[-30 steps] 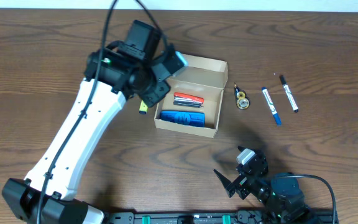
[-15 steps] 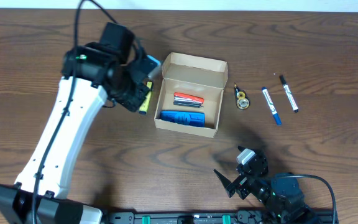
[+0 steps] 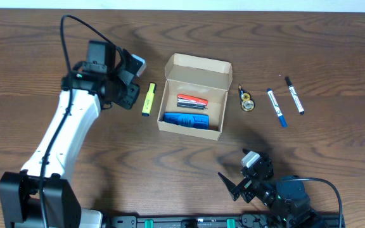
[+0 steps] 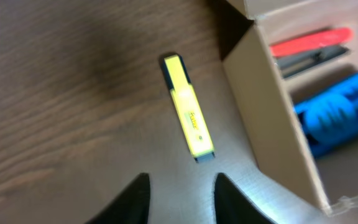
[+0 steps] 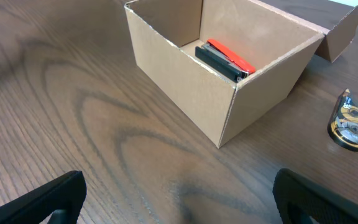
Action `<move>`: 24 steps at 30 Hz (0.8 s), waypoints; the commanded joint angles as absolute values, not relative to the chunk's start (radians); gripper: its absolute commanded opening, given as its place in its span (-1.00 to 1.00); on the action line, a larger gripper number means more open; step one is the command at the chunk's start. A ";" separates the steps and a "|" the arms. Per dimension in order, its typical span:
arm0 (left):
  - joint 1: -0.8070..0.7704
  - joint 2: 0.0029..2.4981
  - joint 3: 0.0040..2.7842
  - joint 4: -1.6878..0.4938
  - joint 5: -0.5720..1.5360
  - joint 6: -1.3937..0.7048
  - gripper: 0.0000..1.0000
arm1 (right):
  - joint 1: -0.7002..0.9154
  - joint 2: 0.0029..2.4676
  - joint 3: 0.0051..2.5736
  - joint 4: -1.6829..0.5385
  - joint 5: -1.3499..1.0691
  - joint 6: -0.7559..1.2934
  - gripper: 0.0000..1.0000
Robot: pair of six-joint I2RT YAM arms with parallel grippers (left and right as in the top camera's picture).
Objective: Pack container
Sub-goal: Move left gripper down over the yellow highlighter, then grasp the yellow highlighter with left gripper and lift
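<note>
The container is an open tan cardboard box mid-table with its flap lid folded back. It holds a red and black item and a blue item. It also shows in the left wrist view and the right wrist view. A yellow highlighter lies on the table just left of the box, also in the left wrist view. My left gripper is open and empty, left of the highlighter; its fingers hover short of it. My right gripper is wide open and empty near the front edge.
Right of the box lie a small round tape dispenser, also in the right wrist view, a blue marker and a black marker. The wooden table runs on all sides.
My left arm has swung left, away from the box's left edge, uncovering the yellow highlighter on the table. The right arm has not moved.
</note>
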State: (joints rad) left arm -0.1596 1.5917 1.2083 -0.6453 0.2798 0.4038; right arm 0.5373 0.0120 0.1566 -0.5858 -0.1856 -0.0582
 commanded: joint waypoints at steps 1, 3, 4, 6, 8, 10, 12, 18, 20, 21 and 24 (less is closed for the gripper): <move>-0.167 1.611 1.135 -0.567 0.233 0.416 -0.16 | 0.547 0.007 0.153 -0.587 -0.183 -0.046 0.98; -0.169 1.624 1.095 -0.510 0.232 0.416 -0.13 | 0.547 0.007 0.153 -0.587 -0.183 -0.046 0.98; -0.171 1.631 1.078 -0.485 0.223 0.416 -0.08 | 0.547 0.007 0.153 -0.587 -0.183 -0.046 0.99; -0.176 1.653 1.050 -0.438 0.198 0.416 0.02 | 0.547 0.007 0.153 -0.587 -0.183 -0.046 0.99; -0.178 1.677 1.044 -0.417 0.191 0.416 0.03 | 0.546 0.007 0.153 -0.587 -0.183 -0.046 0.98; -0.181 1.705 1.043 -0.401 0.197 0.414 0.02 | 0.547 0.006 0.153 -0.587 -0.183 -0.046 0.99; -0.186 1.732 1.043 -0.384 0.201 0.414 -0.02 | 0.547 0.007 0.153 -0.587 -0.183 -0.046 0.98; -0.237 1.789 1.043 -0.332 0.150 0.391 -0.13 | 0.547 0.007 0.153 -0.587 -0.183 -0.046 0.98; -0.257 1.804 1.043 -0.311 0.107 0.360 -0.12 | 0.547 0.006 0.153 -0.587 -0.183 -0.046 0.98; -0.262 1.807 1.043 -0.307 0.100 0.353 -0.10 | 0.547 0.006 0.153 -0.587 -0.183 -0.046 0.98; -0.276 1.821 1.043 -0.290 0.100 0.327 -0.07 | 0.547 0.007 0.153 -0.587 -0.183 -0.046 0.99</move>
State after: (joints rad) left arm -0.2665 1.7973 1.0492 -0.3012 0.1417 0.3752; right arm 0.5373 0.0120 0.1566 -0.5858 -0.1856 -0.0582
